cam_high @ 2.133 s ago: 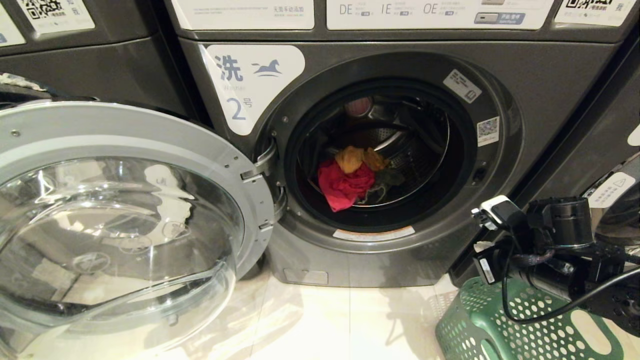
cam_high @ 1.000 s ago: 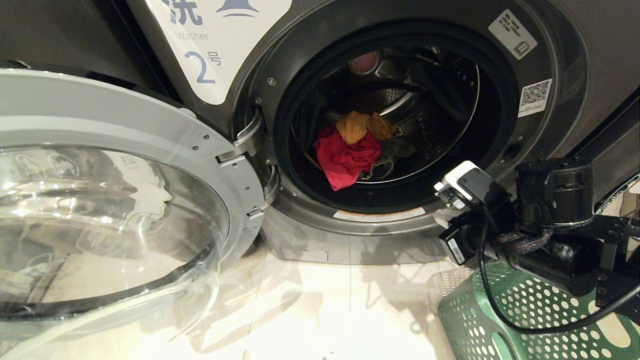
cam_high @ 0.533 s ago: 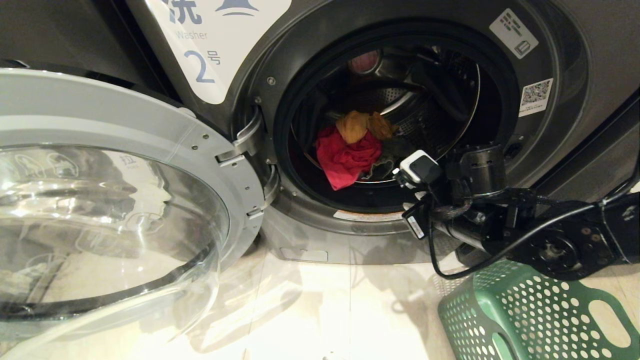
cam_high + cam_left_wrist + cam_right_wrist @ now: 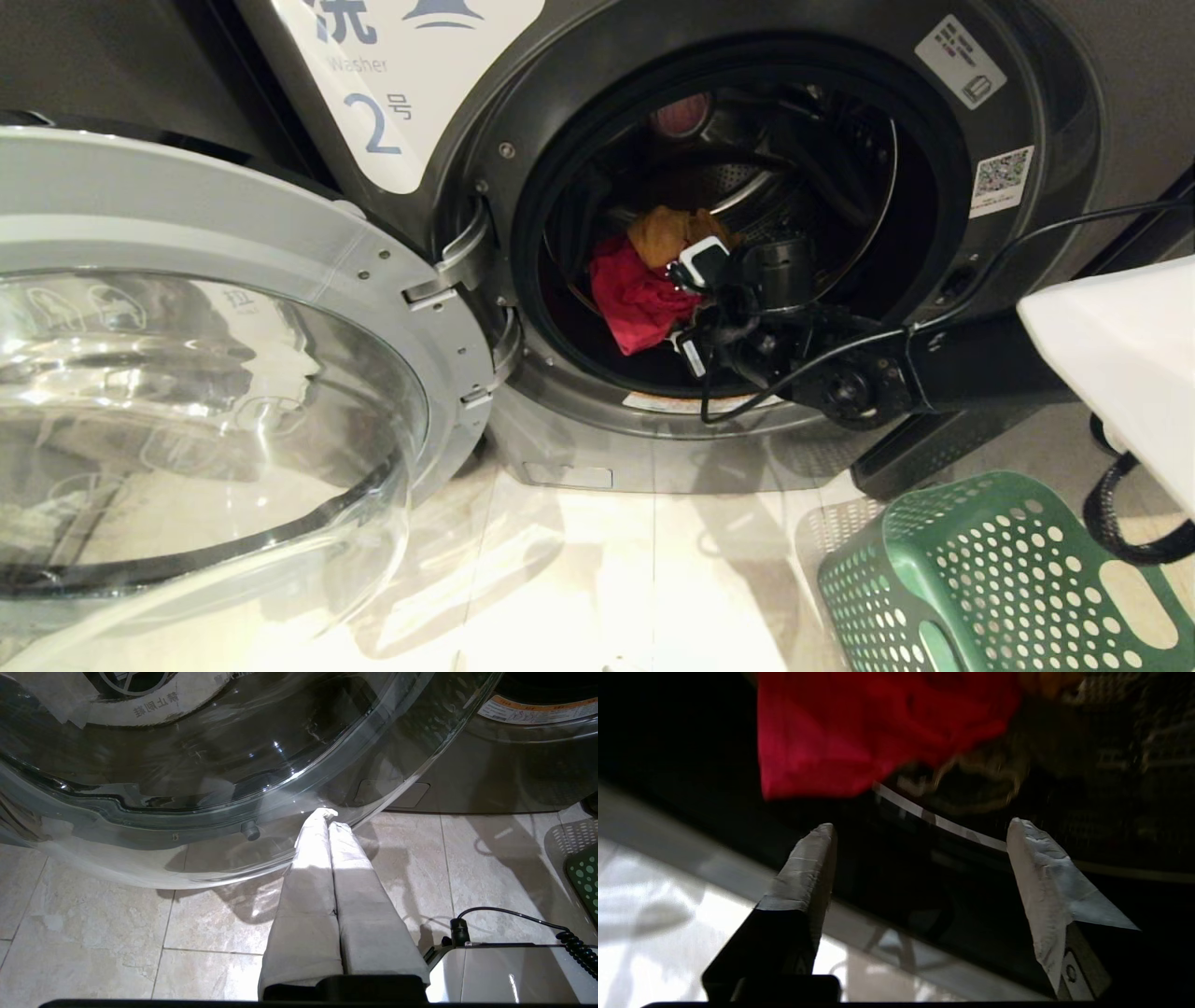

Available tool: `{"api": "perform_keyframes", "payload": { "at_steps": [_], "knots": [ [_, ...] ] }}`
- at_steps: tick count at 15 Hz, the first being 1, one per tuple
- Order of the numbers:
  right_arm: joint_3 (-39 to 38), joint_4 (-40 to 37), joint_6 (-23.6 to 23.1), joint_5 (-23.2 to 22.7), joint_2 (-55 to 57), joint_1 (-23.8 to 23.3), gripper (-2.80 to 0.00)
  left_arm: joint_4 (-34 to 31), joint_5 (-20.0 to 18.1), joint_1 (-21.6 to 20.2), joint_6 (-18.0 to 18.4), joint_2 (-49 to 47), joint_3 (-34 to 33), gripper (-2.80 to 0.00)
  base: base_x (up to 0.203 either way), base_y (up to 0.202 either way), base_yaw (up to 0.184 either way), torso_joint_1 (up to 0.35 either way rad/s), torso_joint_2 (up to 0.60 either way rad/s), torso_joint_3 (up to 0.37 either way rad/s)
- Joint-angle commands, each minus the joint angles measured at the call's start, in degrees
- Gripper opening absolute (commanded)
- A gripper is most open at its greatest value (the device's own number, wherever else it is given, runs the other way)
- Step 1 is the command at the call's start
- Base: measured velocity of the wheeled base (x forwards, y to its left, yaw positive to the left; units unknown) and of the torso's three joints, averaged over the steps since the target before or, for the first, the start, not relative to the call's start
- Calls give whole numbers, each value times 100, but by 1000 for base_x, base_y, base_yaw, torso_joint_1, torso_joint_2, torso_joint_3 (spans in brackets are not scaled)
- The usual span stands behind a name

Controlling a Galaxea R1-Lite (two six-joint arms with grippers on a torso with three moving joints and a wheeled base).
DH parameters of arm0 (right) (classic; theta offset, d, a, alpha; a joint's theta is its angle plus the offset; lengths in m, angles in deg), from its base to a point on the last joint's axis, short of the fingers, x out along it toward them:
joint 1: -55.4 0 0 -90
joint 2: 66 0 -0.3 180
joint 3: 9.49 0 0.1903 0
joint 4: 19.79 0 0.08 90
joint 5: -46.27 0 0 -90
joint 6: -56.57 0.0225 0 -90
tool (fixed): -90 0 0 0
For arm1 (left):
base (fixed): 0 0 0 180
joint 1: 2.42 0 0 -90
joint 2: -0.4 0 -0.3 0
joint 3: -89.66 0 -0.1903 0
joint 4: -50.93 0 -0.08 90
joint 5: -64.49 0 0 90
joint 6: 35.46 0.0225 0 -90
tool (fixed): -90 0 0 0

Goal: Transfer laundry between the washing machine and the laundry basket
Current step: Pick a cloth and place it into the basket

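The washing machine (image 4: 1046, 233) marked "2" stands with its round glass door (image 4: 233, 233) swung wide to the left. Laundry lies in the drum: a red-pink piece (image 4: 635, 299), a mustard-orange piece (image 4: 661, 235) behind it, and a dark olive piece (image 4: 985, 779) beside the red one (image 4: 859, 732). My right arm (image 4: 822, 373) reaches into the drum mouth. The right gripper (image 4: 920, 828) is open and empty, just short of the red cloth above the door sill. The green laundry basket (image 4: 990, 579) stands on the floor at the lower right. My left gripper (image 4: 328, 813) is shut, low under the glass door.
The open door (image 4: 187, 765) fills the left side and hangs just above the tiled floor (image 4: 607, 579). A black cable (image 4: 1036, 233) trails from the right arm across the machine front. A white part of my body (image 4: 1120, 355) shows at the right edge.
The view moved closer to the machine at first. Since then my right arm has swung from above the basket leftward and forward into the drum mouth. The laundry has not moved.
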State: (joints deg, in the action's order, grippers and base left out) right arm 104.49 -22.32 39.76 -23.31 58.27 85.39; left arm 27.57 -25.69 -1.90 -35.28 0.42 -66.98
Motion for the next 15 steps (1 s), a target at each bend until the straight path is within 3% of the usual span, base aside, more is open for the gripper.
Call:
{"api": "perform_keyframes", "payload": {
  "at_steps": [1,5,11,15],
  "knots": [
    [1111,-56,17,25,898,-109,0,0,1,0,0,-2,0,-280,0,0,0,0,0,0],
    [2284,-509,347,92,1656,-444,0,0,1,0,0,-2,0,-280,0,0,0,0,0,0],
    [2277,-529,1386,166,1849,-652,0,0,1,0,0,-2,0,-280,0,0,0,0,0,0],
    [2277,-513,1380,574,1828,-691,0,0,1,0,0,-2,0,-280,0,0,0,0,0,0]
  ]
}}
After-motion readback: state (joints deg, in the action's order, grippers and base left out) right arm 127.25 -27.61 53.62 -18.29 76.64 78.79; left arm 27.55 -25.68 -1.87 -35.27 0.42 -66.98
